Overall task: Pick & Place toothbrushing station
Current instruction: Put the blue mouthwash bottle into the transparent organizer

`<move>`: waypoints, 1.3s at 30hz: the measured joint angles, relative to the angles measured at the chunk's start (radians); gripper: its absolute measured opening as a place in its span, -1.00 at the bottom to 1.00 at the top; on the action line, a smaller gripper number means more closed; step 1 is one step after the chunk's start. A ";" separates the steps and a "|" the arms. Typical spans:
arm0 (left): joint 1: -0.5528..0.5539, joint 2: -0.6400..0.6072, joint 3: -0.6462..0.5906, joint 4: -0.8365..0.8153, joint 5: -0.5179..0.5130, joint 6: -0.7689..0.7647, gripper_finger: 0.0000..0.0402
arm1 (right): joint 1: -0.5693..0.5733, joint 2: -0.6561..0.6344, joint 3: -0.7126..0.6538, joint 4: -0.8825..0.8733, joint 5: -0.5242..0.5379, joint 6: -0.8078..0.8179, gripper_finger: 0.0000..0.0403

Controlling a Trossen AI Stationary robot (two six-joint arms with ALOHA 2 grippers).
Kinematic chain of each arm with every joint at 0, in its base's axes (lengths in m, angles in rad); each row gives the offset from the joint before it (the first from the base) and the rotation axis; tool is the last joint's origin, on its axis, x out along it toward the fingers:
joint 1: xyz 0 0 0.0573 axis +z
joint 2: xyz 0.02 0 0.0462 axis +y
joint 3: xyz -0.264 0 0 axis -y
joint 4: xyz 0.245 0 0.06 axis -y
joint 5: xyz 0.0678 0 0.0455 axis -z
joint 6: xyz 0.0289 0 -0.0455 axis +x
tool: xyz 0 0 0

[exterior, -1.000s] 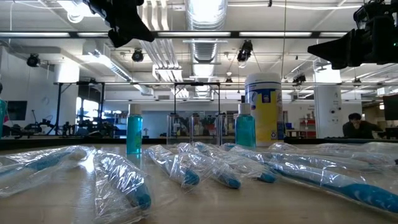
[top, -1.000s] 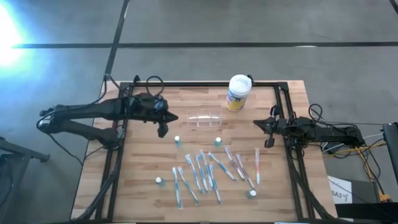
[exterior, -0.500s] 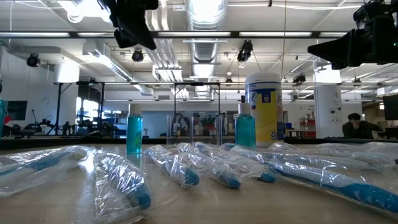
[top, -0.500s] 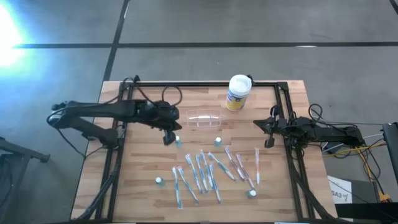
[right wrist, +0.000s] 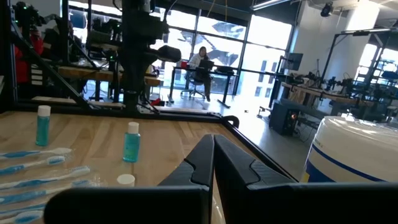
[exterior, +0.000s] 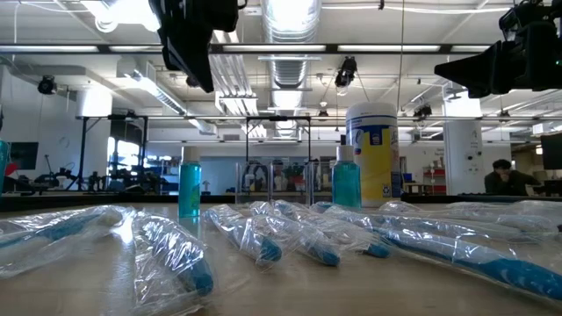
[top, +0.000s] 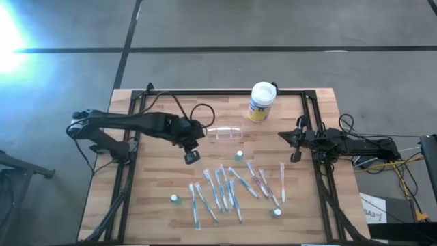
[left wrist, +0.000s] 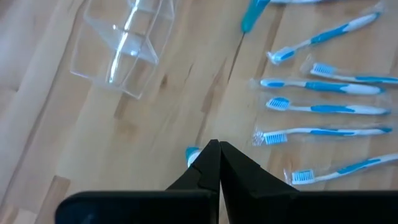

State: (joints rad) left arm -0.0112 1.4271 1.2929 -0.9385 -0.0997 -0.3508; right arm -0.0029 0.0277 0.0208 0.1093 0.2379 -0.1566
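The toothbrushing station, a clear plastic holder (top: 224, 131), lies on the wooden table at mid-far, left of the white canister (top: 261, 101). It also shows in the left wrist view (left wrist: 121, 43) and faintly in the low view (exterior: 274, 182). My left gripper (top: 191, 156) is shut and empty, hanging high above the table (exterior: 193, 44), nearer and to the left of the holder. Its fingertips (left wrist: 214, 146) stand over a small blue bottle (left wrist: 191, 155). My right gripper (top: 292, 140) is shut and empty at the table's right side (right wrist: 213, 140).
Several wrapped toothbrushes (top: 229, 188) lie spread over the near middle of the table. Small blue bottles stand among them (top: 239, 156), (top: 175, 199), (top: 276, 212). A black frame (top: 225, 91) runs around the table. People sit in the room beyond (exterior: 500, 175).
My left gripper has gone toward the table's right and near edges, from beside the holder's left end to above the small blue bottle. It stays shut and high above the table. Nothing on the table has moved.
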 joint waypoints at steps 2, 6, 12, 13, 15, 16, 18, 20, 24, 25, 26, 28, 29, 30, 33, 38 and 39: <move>-0.004 0.016 0.004 -0.008 0.000 -0.001 -0.97 | 0.000 0.000 0.000 0.000 0.000 0.000 -0.96; -0.010 0.033 0.005 -0.009 0.018 0.013 -0.98 | 0.000 0.000 0.000 0.001 0.000 0.000 -0.96; -0.012 0.050 0.005 -0.047 0.028 -0.004 -0.97 | 0.000 0.000 0.000 0.001 0.000 0.000 -0.96; -0.012 0.051 0.005 -0.052 0.028 -0.014 -0.96 | 0.000 0.000 0.000 0.002 0.000 0.000 -0.96; -0.012 0.055 0.005 -0.047 0.021 -0.056 -0.94 | 0.000 0.000 0.000 0.001 0.000 0.000 -0.96; -0.012 0.057 0.005 -0.049 0.008 -0.089 -0.92 | 0.000 0.000 0.000 0.002 0.000 0.000 -0.96; -0.012 0.064 0.006 -0.049 -0.021 -0.157 -0.88 | 0.000 0.000 0.000 0.002 0.000 0.000 -0.96; -0.010 0.070 0.010 -0.050 -0.060 -0.209 -0.82 | 0.000 0.000 0.000 0.001 0.000 0.000 -0.96; -0.010 0.070 0.012 -0.052 -0.077 -0.216 -0.65 | 0.000 0.000 0.000 0.005 0.000 0.000 -0.96; -0.010 0.070 0.012 -0.055 -0.077 -0.216 -0.59 | 0.000 0.000 0.000 0.008 0.000 0.000 -0.96; -0.010 0.070 0.012 -0.059 -0.077 -0.216 -0.54 | 0.000 0.000 0.000 0.012 0.000 0.000 -0.96; -0.010 0.069 0.012 -0.068 -0.077 -0.219 -0.41 | 0.000 0.000 0.000 0.019 0.000 0.000 -0.96; -0.010 0.069 0.012 -0.074 -0.074 -0.226 -0.34 | 0.000 0.000 0.000 0.021 0.000 0.000 -0.96; -0.010 0.070 0.012 -0.077 -0.066 -0.237 -0.27 | 0.000 0.000 0.000 0.022 0.000 0.000 -0.96; -0.009 0.070 0.012 -0.096 -0.048 -0.285 -0.05 | 0.000 0.000 0.000 0.022 0.000 0.000 -0.96; -0.005 0.071 0.012 -0.141 -0.038 -0.348 0.19 | 0.000 0.000 0.000 0.023 0.000 0.000 -0.96; -0.005 0.071 0.012 -0.142 -0.037 -0.352 0.21 | 0.000 0.000 0.000 0.023 0.000 -0.001 -0.96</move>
State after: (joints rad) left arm -0.0158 1.4977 1.3052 -1.0807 -0.1371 -0.7023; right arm -0.0029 0.0277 0.0208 0.1326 0.2379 -0.1574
